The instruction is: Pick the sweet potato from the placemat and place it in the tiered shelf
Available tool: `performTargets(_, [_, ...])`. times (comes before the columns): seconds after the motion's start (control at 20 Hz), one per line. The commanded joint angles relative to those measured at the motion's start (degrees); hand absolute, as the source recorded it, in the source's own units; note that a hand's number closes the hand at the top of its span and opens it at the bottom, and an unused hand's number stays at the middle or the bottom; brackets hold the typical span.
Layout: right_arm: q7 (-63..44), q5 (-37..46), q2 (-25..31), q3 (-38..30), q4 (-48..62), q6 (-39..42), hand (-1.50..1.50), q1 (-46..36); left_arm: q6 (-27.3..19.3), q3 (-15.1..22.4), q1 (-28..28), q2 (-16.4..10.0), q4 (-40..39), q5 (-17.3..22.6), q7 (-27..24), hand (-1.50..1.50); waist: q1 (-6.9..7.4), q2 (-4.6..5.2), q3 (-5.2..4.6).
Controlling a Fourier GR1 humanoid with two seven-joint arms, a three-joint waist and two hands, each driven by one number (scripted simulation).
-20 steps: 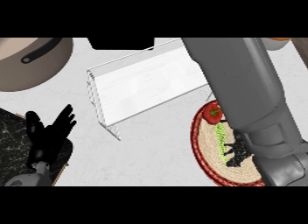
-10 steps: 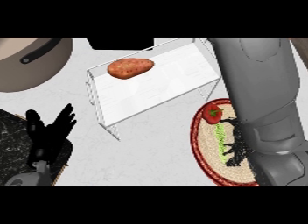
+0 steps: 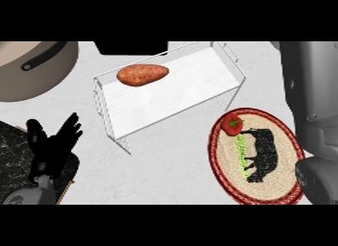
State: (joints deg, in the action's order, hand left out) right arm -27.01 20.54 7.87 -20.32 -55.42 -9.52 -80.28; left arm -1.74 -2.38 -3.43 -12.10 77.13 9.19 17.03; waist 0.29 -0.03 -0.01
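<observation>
Head view: sweet potato (image 3: 142, 75) now on shelf (image 3: 179, 101), right arm (image 3: 313, 105) swung clear, its hand unseen. Left hand (image 3: 55, 146) rests open. Task looks done.

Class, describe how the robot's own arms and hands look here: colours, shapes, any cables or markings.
The left hand is matt black with slim fingers, joined to a rounded grey left forearm. The right forearm is a bulky, smooth grey casing ending in a darker rounded section near the lower edge. No cables, markings or sleeves show. The right hand is out of view.
</observation>
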Motion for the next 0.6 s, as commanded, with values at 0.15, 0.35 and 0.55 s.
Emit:
performTargets(0.15, [-3.8, -2.4, 10.9, -6.6, 0.3, -1.3, -1.50, 0.4, 2.2, -0.8, 1.4, -1.6, 1.6, 1.0, 1.0, 0.00, -0.02, -0.06, 0.04])
performTargets(0.35, [0.8, -8.8, 15.0, -11.3, 2.7, 2.6, -1.50, 3.7, 2.2, -1.5, 0.4, -1.4, -1.7, 0.3, -1.6, 0.00, 0.07, 0.26, 0.02])
performTargets(0.55, [3.5, -13.4, 21.5, -12.8, 5.0, 12.5, -1.50, 7.2, 0.4, -0.7, -0.6, 0.7, -0.9, -0.3, -0.9, 0.00, 0.07, 0.23, 0.04])
